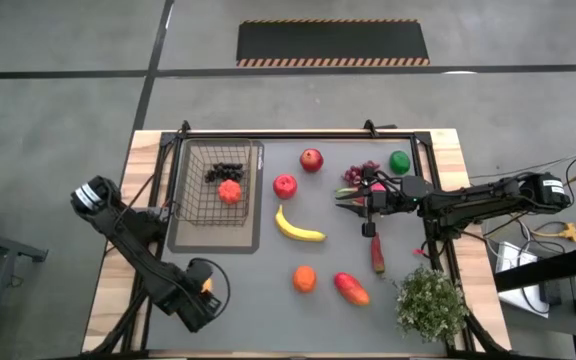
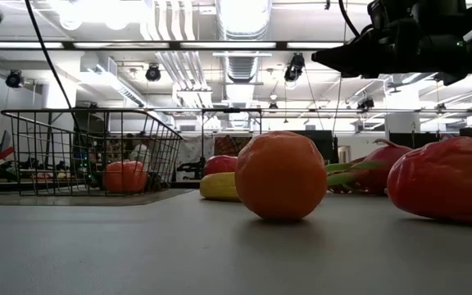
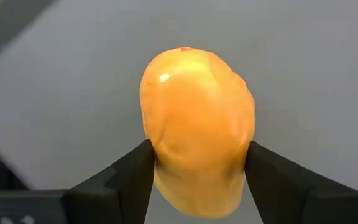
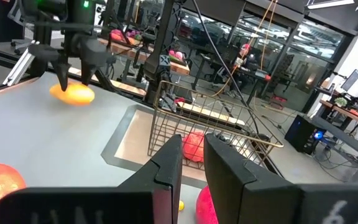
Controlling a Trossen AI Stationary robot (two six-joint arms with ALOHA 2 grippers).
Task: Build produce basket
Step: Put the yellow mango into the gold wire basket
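Note:
A yellow-orange mango [image 3: 197, 112] sits between the fingers of my left gripper [image 1: 206, 285], near the table's front left. The wire basket [image 1: 218, 185] stands at the far left on a grey tray [image 1: 193, 240], with dark grapes [image 1: 228, 172] and a red-orange fruit [image 1: 230, 192] inside. Loose on the mat lie two apples [image 1: 311, 159], a banana [image 1: 298, 227], an orange [image 1: 304, 279], a red mango [image 1: 351, 289], a lime [image 1: 399, 161], a chilli [image 1: 377, 255], a dragon fruit [image 1: 373, 185] and purple grapes [image 1: 363, 172]. My right gripper [image 1: 343, 195] hovers shut and level beside the dragon fruit. My left gripper pinches the mango's two long sides [image 3: 157, 155] between its two fingers [image 3: 129, 174], nearer one end of the fruit. The fingers come from above, pointing down, and lie across the mango. The mango is clear of the mat.
A bushy potted plant [image 1: 430, 300] stands at the front right corner. A dark frame rail [image 1: 298, 133] runs along the table's far edge. Bare grey mat [image 1: 258, 300] stretches between my left gripper and the orange.

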